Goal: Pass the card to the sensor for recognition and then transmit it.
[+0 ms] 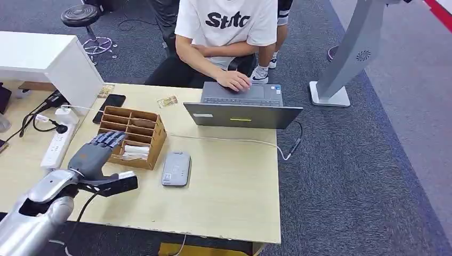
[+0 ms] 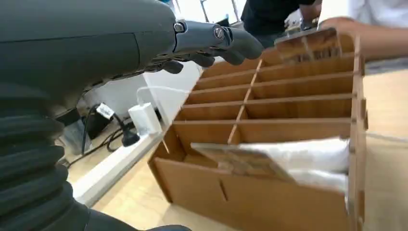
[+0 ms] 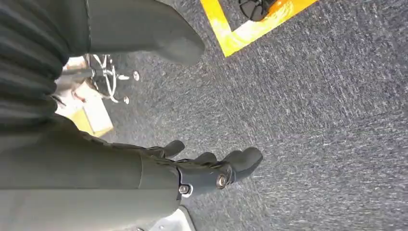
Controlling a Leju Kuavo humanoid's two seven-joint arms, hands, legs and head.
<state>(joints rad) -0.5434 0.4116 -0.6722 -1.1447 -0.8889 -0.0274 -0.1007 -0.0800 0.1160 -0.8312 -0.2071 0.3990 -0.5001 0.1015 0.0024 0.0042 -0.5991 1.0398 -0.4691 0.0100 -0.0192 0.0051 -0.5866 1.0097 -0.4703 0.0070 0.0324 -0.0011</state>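
Pale wood desk (image 1: 229, 181) under grey carpet surroundings, and I've got my left hand (image 1: 98, 154) hovering at the near-left corner of the wooden organizer (image 1: 133, 136), fingers (image 2: 231, 43) spread and holding nothing. The cards (image 2: 269, 159) lie flat in the nearest compartment, just past and below my fingertips, long axis running along the slot, across my reach. My fingers are already above the organizer, past the front wall of that compartment, so I judge I must come down over it. The grey sensor (image 1: 176, 168) sits on the desk just to the right of the organizer, toward my thumb side. A power strip (image 1: 57, 146) lies on the other side. A person (image 1: 224, 32) types on a laptop (image 1: 242, 106) across the desk. My right hand (image 3: 211, 171) hangs over the floor, fingers loosely apart, holding nothing, far from the cards.
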